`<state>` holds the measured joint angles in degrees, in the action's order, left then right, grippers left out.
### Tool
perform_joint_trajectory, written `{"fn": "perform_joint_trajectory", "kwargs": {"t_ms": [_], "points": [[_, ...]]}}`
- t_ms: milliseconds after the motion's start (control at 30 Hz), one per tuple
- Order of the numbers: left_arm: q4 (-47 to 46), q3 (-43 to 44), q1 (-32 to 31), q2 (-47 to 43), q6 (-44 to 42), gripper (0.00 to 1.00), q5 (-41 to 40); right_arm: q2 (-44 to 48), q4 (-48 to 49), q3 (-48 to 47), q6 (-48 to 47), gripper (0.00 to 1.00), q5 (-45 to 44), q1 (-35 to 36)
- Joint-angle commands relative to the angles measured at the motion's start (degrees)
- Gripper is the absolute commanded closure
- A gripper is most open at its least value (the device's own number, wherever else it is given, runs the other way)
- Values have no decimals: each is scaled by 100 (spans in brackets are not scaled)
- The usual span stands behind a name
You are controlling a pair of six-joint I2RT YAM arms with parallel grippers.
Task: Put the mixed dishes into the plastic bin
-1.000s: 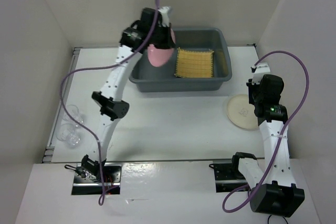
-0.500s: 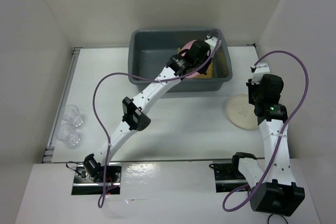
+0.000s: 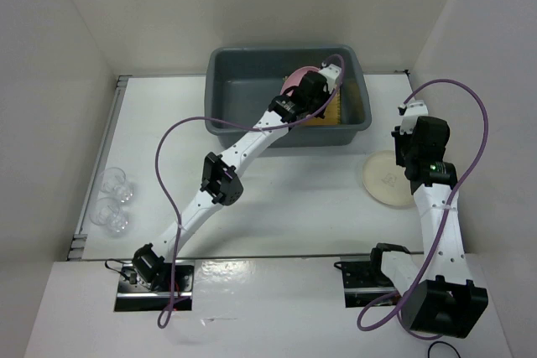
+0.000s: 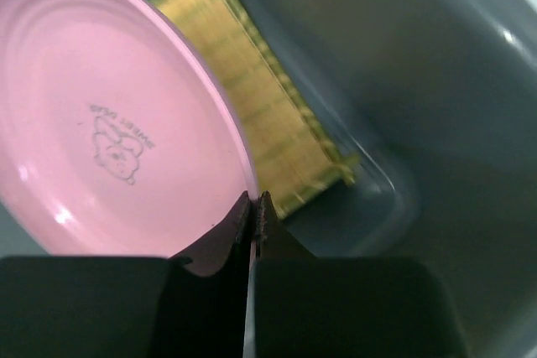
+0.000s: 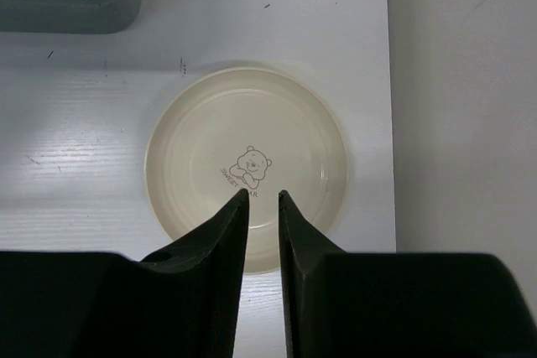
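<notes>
At the far left of the table, a clear cup [image 3: 115, 182] stands with a second cup [image 3: 111, 216] just on its near side. Both are well apart from either arm, and your left arm is the nearer one to them.

Moving right, your left arm reaches out over the near wall of the grey bin [image 3: 277, 50]. The left gripper [image 4: 256, 200] has its jaws pressed together on the rim of the pink bowl [image 4: 109, 140]. The bowl hangs tilted from that pinch, inside the bin's walls. The yellow mat [image 4: 268, 123] lies on the bin floor toward its right end, partly behind the bowl. Whether the bowl's lower edge touches the mat or the floor, you cannot tell from these views. I judge the step in hand to be setting the bowl down, so the release turns on how high that low edge is.

Further right, the cream plate [image 5: 210, 148] lies flat on the table, outside the bin and near its right end. The right gripper [image 5: 262, 197] hangs directly above it, jaws slightly spread with nothing between them. The fingertips sit over the plate's middle, just on the near side of the printed bear. A flat plate offers only its rim, and the near rim lies back toward the wrist from the jaws. Your right arm is plainly the nearer one for it.
</notes>
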<state>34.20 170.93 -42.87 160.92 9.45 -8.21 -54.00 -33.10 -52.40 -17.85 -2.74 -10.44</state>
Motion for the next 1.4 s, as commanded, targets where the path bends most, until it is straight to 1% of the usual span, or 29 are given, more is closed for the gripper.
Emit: {"fn": "perform_joint_trajectory", "kwargs": {"t_ms": [0,100,133,167,233,300,400,433,467,500,600,633,667,700,733,800,833,900,933,967,1000,1033,1100,1133,1200,1233,1267,1300,1367], "points": [[-914,449,183,9,30,99,328,-85,93,-95,-26,74,11,-37],[-1037,511,244,9,83,89,452,-85,93,-95,-26,74,11,-37],[-1090,511,244,9,83,87,660,-137,93,-95,-26,74,11,-37],[-1090,511,244,9,135,78,741,-137,93,-95,-26,74,11,-37],[-1090,572,244,9,136,65,811,-137,93,-95,-26,74,11,-37],[-1090,573,244,9,188,45,926,-137,93,-95,-26,74,11,-37],[-1021,626,244,-104,249,37,1067,-137,93,-95,-26,74,11,-37],[-942,713,244,-105,320,27,1067,-137,93,-95,-26,74,11,-37],[-837,800,244,-105,320,22,1015,-137,93,-95,-26,74,11,-37],[-601,880,244,-227,390,19,1014,-137,93,-95,-26,74,11,-37],[40,880,183,-621,391,19,681,-137,93,-95,-26,74,11,-37],[235,880,131,-745,321,16,593,-137,93,-95,-26,74,11,-37],[654,880,60,-886,320,0,401,-137,93,-95,-26,71,11,-37],[893,880,60,-1192,320,0,303,-137,93,-95,-26,68,11,-37],[1148,880,7,-1343,320,0,241,-137,93,-95,-26,60,11,-37],[2079,880,-54,-1800,573,0,-66,-137,93,-95,-26,51,11,-37],[2796,880,-55,-1932,688,0,-145,-137,93,-95,-26,45,-68,-37],[3546,880,-55,-2327,995,0,-488,-137,172,-95,105,39,-269,-37],[3985,637,-55,-2781,1328,0,-619,-346,233,-95,158,32,-497,-98],[3990,260,-133,-3064,1392,0,-803,-514,234,-95,54,30,-499,-186],[3990,-692,-212,-3371,1393,0,-805,-741,95,-147,-69,28,-499,-187],[3990,-1102,-317,-3905,1393,0,-997,-1257,-211,-269,-305,28,-499,-239],[3990,-1998,-634,-4461,1445,0,-1497,-1682,-468,-375,-570,24,-421,-756],[3877,-2951,-696,-5012,1506,0,-1621,-1928,-600,-428,-936,24,-263,-1054],[3578,-4027,-749,-5630,1577,0,-1702,-2123,-688,-490,-1299,24,281,-1869],[3028,-4607,-749,-6321,1577,0,-1641,-2228,-741,-490,-1474,24,414,-2057],[2771,-5718,-749,-6658,1516,0,-1571,-2464,-802,-490,-1737,24,493,-2181],[2359,-6173,-636,-7236,1516,0,-1378,-2597,-873,-342,-1844,24,494,-2339],[2092,-7147,-443,-7679,1568,0,-1149,-2974,-821,-288,-2046,24,494,-2663]]}}
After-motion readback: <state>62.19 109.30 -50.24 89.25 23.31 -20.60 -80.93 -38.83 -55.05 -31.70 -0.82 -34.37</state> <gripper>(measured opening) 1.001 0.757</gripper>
